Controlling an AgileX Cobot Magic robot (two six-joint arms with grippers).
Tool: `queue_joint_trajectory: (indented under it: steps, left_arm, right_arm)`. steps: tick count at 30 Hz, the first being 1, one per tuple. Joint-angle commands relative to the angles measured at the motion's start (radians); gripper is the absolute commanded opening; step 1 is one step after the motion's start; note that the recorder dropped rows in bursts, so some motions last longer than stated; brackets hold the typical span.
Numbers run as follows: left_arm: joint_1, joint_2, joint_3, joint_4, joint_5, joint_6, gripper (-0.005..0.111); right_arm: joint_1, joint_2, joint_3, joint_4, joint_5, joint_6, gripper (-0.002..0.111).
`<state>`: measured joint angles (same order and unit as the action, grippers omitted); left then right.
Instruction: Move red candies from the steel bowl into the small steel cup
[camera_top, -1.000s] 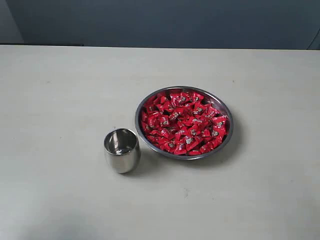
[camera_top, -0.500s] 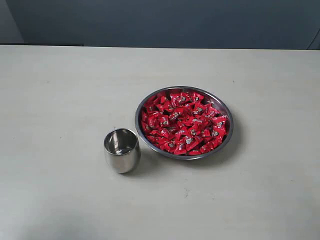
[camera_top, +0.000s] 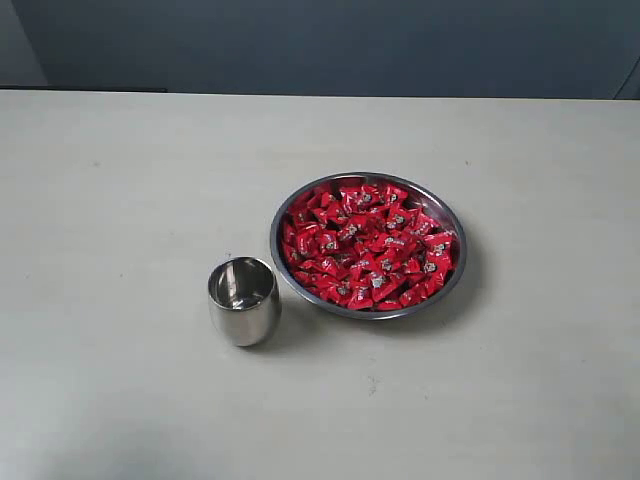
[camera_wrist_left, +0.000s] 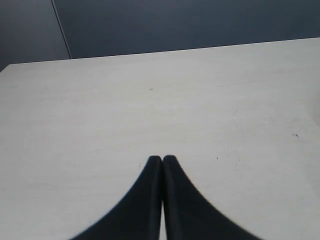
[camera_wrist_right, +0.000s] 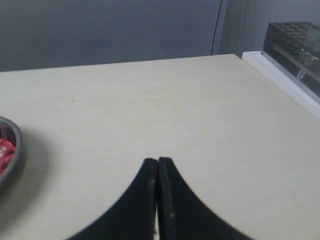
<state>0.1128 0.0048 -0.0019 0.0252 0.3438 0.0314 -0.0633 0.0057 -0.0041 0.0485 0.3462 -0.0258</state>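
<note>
In the exterior view the steel bowl (camera_top: 285, 268) sits right of centre, filled with many red candies (camera_top: 368, 245). The small steel cup (camera_top: 243, 300) stands upright and looks empty, just beside the bowl's near left rim. Neither arm shows in that view. The left wrist view has my left gripper (camera_wrist_left: 162, 159) shut, tips together over bare table, holding nothing. My right gripper (camera_wrist_right: 158, 160) is shut too, with nothing in it. The bowl's rim (camera_wrist_right: 15, 145) and a few red candies (camera_wrist_right: 5, 150) show at the edge of the right wrist view, well apart from that gripper.
The pale table (camera_top: 120, 200) runs back to a dark blue wall. A dark rack (camera_wrist_right: 295, 45) stands on a white ledge past the table's edge in the right wrist view.
</note>
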Motion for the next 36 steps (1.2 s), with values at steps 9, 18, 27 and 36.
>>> queue_joint_trajectory:
  steps: [9, 18, 27, 36]
  left_arm:
    - [-0.005, -0.005, 0.002, 0.002, -0.010, -0.002, 0.000]
    - [-0.005, -0.005, 0.002, 0.002, -0.010, -0.002, 0.000]
    - [-0.005, -0.005, 0.002, 0.002, -0.010, -0.002, 0.000]
    - [-0.005, -0.005, 0.002, 0.002, -0.010, -0.002, 0.000]
  right_arm:
    - [-0.005, -0.006, 0.004, 0.187, -0.118, -0.001, 0.000]
    - [-0.005, -0.006, 0.004, 0.444, -0.390, 0.054, 0.000]
    - [-0.005, -0.006, 0.004, 0.630, -0.536, 0.057, 0.000]
    - [-0.005, -0.006, 0.004, 0.672, -0.677, 0.059, 0.000]
